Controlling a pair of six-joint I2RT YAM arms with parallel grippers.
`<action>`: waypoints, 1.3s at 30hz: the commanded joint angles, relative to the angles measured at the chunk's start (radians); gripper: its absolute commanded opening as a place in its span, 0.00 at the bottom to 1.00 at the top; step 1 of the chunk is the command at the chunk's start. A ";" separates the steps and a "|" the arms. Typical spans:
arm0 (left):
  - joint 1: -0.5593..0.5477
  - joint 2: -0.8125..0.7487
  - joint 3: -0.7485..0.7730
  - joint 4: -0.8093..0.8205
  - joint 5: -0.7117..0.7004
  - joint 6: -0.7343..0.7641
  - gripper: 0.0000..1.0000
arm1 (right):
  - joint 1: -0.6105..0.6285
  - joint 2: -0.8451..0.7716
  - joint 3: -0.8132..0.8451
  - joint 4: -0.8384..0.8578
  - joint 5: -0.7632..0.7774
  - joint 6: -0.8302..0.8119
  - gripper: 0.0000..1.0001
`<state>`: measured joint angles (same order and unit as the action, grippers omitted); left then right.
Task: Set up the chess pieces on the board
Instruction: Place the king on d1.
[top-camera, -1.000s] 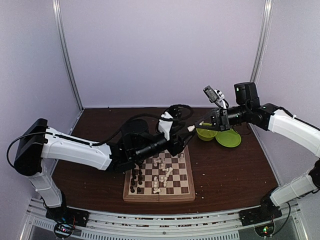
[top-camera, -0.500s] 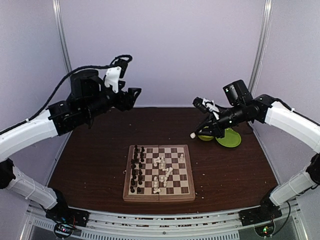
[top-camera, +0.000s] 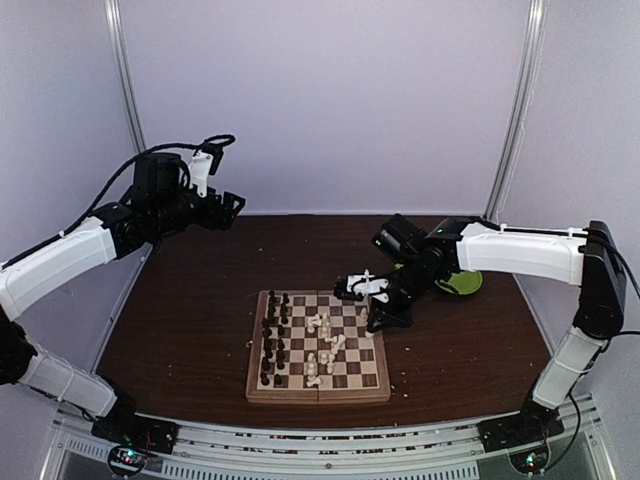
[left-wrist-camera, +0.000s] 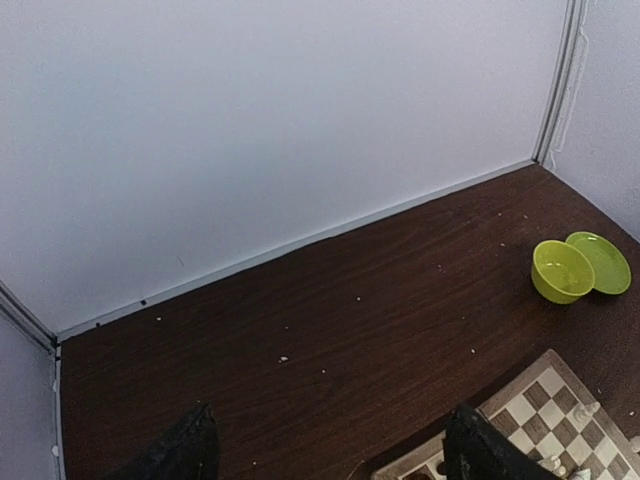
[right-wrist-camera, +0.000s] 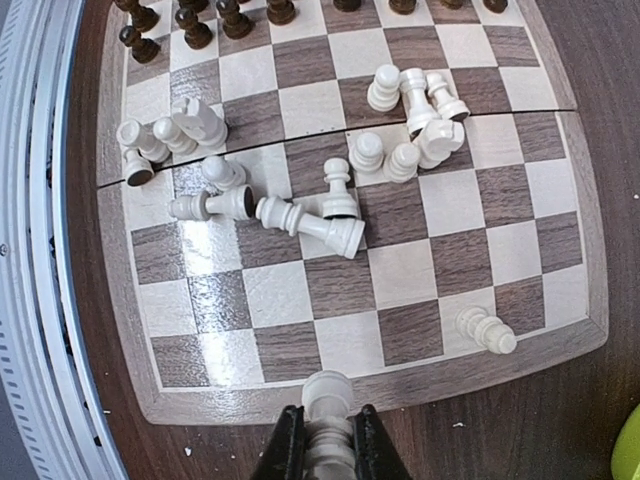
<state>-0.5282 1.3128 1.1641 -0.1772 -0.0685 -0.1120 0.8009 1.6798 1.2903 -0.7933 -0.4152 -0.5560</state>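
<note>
The board (top-camera: 320, 397) lies on the dark worktop (top-camera: 190, 300), near its front edge and between the two arms. The right hand (right-wrist-camera: 327, 440) is closed on a cream piece (right-wrist-camera: 328, 395), pinched upright between its two fingers just over the board's light border on the cream side. Close by, a lone cream pawn (right-wrist-camera: 487, 330) stands upright on an edge square near the corner. Further in, the toppled cream pieces (right-wrist-camera: 320, 215) clutter the middle squares; several lie on their sides, touching or leaning on one another, with smaller clusters to either side of them. The dark pieces (top-camera: 273, 340) stand in two rows along the board's left side, seen from above. The left hand (left-wrist-camera: 330, 455) is raised well above the far left of the worktop, its fingers spread wide with nothing between them. A green bowl (left-wrist-camera: 558, 270) and a green plate (left-wrist-camera: 605, 262) sit touching at the far right, off the board; from above the right arm hides most of the bowl. Tiny white crumbs (left-wrist-camera: 283, 358) are scattered over the worktop.
</note>
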 joint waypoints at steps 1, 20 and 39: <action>-0.006 -0.053 0.005 0.051 0.083 -0.017 0.78 | 0.012 0.034 0.040 -0.009 0.066 -0.017 0.00; -0.006 -0.069 0.002 0.034 0.075 0.007 0.77 | 0.022 0.081 0.030 0.011 0.098 -0.002 0.00; -0.006 -0.066 0.002 0.028 0.082 0.017 0.77 | 0.047 0.144 0.066 0.016 0.089 0.009 0.00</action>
<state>-0.5331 1.2602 1.1610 -0.1822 -0.0017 -0.1089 0.8341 1.8122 1.3254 -0.7872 -0.3347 -0.5518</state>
